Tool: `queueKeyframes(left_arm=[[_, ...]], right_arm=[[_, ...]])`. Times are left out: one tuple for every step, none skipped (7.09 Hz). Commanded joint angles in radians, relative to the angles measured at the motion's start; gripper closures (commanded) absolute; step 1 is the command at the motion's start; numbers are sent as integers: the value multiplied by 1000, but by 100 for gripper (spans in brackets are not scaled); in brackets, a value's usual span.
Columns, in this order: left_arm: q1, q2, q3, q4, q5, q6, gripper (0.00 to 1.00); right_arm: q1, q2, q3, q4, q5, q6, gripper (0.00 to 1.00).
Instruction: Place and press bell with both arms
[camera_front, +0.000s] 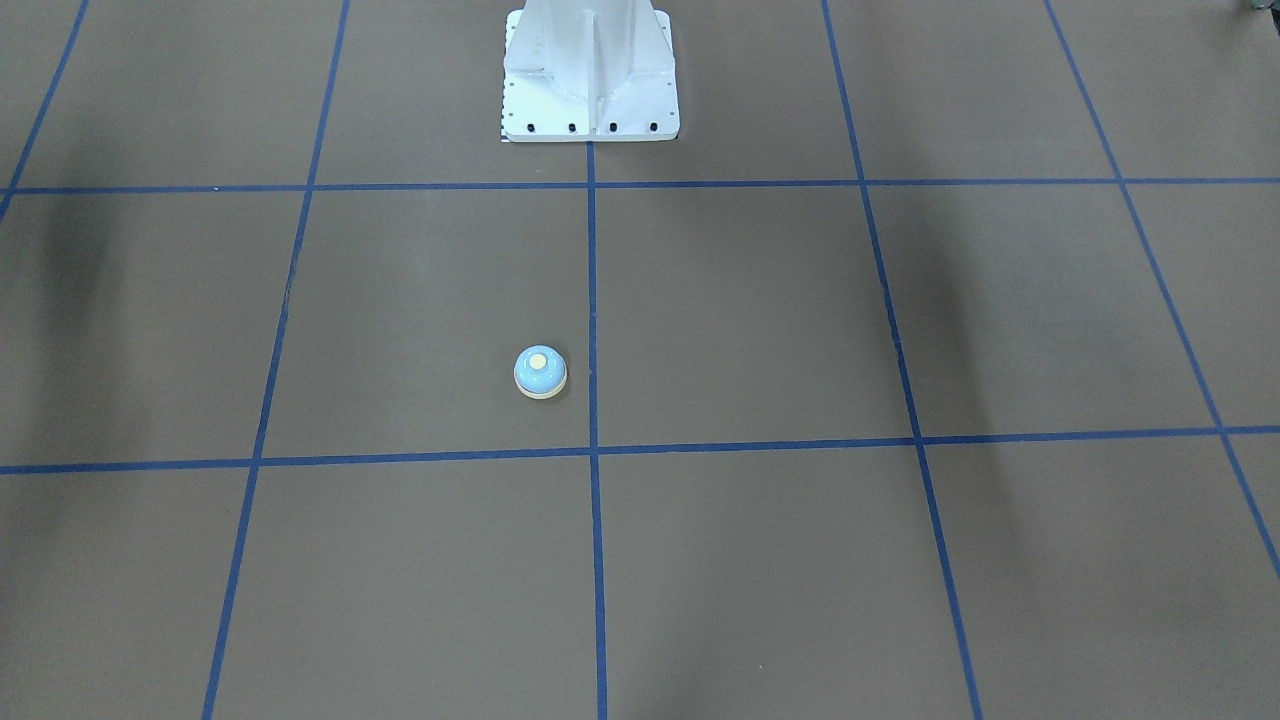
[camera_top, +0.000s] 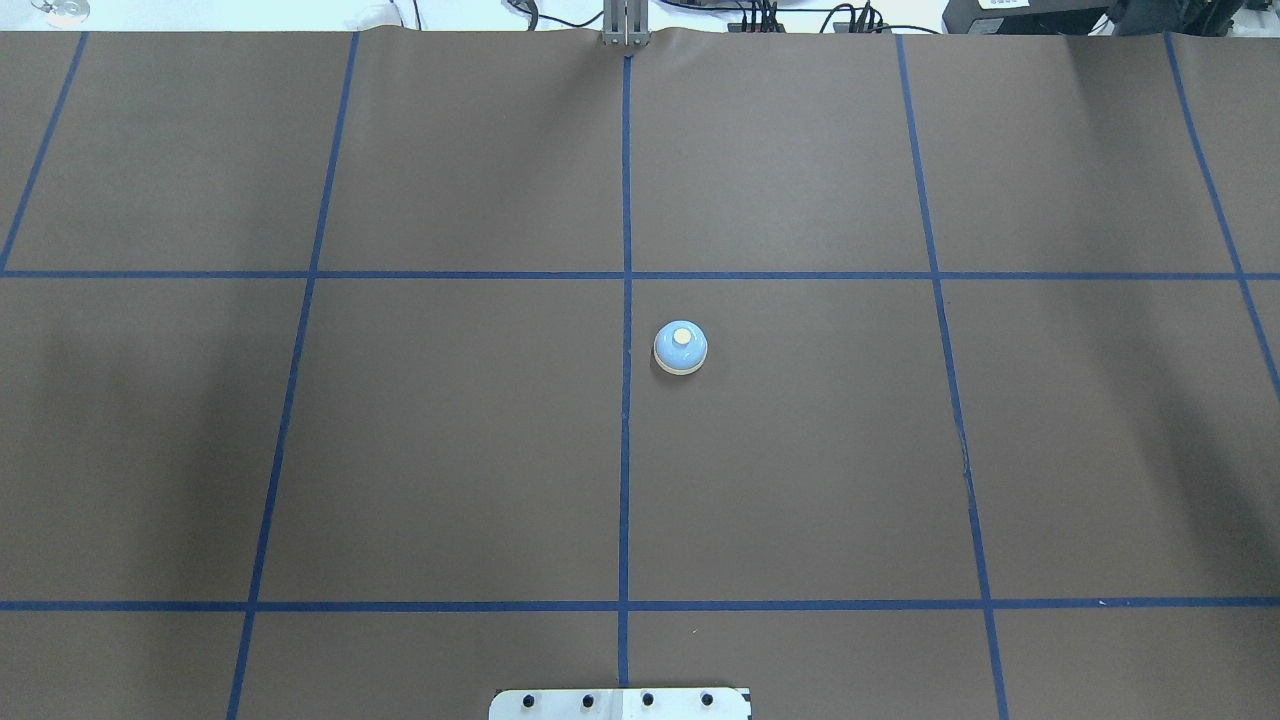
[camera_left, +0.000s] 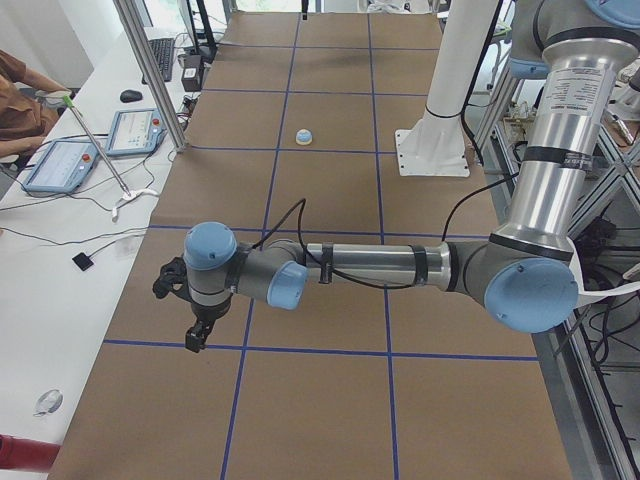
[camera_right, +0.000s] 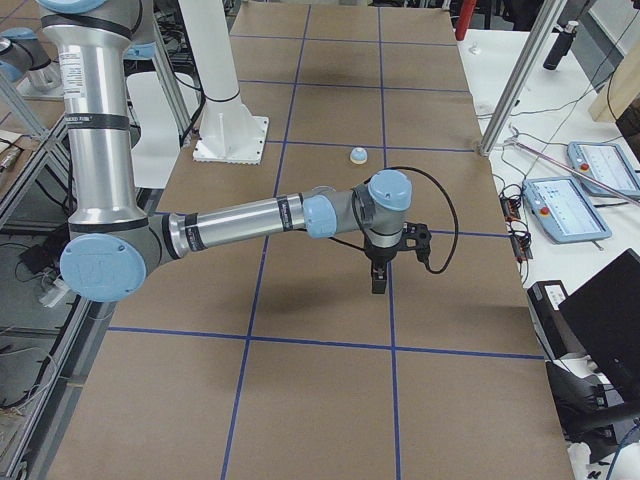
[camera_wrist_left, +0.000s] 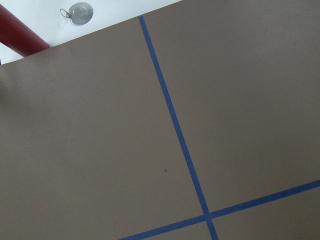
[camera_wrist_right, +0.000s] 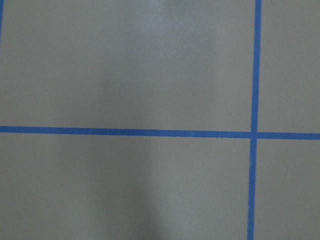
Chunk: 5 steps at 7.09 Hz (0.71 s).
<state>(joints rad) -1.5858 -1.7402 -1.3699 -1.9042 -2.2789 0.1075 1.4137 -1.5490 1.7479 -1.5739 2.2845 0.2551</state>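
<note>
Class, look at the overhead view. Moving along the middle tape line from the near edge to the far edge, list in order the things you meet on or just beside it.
In order: white base plate → bell → grey post at the far edge.

Bell (camera_front: 540, 372): small light-blue dome with a cream button on top and a cream base ring. It stands upright on the table (camera_front: 760, 300), just to the robot's right of the centre line (camera_front: 592, 300).
Left arm (camera_left: 380, 265): silver-grey with blue caps, forearm level, well apart from the bell.
Right arm (camera_right: 240, 222): same build and pose.
</note>
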Motion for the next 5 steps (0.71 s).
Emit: queueKeyframes(left_arm=[[0, 42, 12, -33, -4, 0, 0], [-2, 53, -26, 2, -4, -2, 0], [1, 117, -143, 119, -2, -2, 0], [1, 211, -273, 182, -2, -2, 0], [4, 299, -367, 188, -5, -6, 0]], right_arm=[[43, -49, -7, 2, 4, -89, 0], [44, -65, -8, 2, 3, -93, 0], [82, -74, -22, 2, 21, -93, 0], [93, -106, -24, 2, 83, -93, 0], [96, -118, -22, 2, 107, -93, 0]])
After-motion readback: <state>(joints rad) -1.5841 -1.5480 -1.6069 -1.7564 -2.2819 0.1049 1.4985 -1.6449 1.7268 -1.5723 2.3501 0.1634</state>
